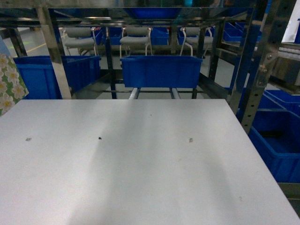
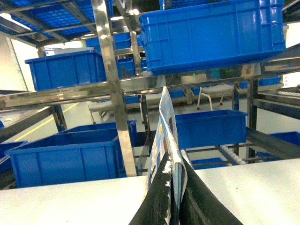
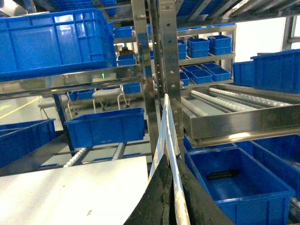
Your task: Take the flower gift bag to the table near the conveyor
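Each pincer, left (image 2: 174,206) and right (image 3: 172,206), pinches an upright edge of the flower gift bag (image 1: 10,84), apparently to carry it spread above the table (image 1: 140,164).

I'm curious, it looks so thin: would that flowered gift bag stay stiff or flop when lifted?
Probably fairly stiff: in the left tool the flower gift bag stands upright edge-on without drooping. Likely light, since it looks like flat, thin paper. Set on the table, it may tip, being so narrow. The right tool pinches a white strip.

white table (image 1: 140,164), blue bins (image 1: 161,70) (glossy), green floral bag (image 1: 9,84)
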You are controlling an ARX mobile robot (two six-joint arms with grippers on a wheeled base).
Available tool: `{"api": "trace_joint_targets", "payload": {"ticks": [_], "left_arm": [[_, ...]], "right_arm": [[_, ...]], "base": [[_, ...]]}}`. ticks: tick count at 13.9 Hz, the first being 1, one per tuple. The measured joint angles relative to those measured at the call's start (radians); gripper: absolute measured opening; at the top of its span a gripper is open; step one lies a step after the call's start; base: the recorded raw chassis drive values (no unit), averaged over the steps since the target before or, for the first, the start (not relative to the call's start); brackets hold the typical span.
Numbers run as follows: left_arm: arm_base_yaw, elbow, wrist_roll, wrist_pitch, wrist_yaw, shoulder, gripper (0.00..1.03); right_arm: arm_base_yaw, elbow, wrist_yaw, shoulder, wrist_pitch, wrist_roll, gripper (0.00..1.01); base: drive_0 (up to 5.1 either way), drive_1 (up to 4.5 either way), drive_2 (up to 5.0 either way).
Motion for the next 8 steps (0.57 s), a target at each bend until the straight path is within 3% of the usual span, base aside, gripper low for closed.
{"api": "trace_joint_targets", "payload": {"ticks": [8], "left_arm": [[0.000, 0.000, 0.000, 0.000, 0.000, 0.000, 0.02]], "right_arm": [[0.000, 0.000, 0.000, 0.000, -0.001, 0.000, 0.02]], "base": [[-4.9, 2.49, 2.5]]}}
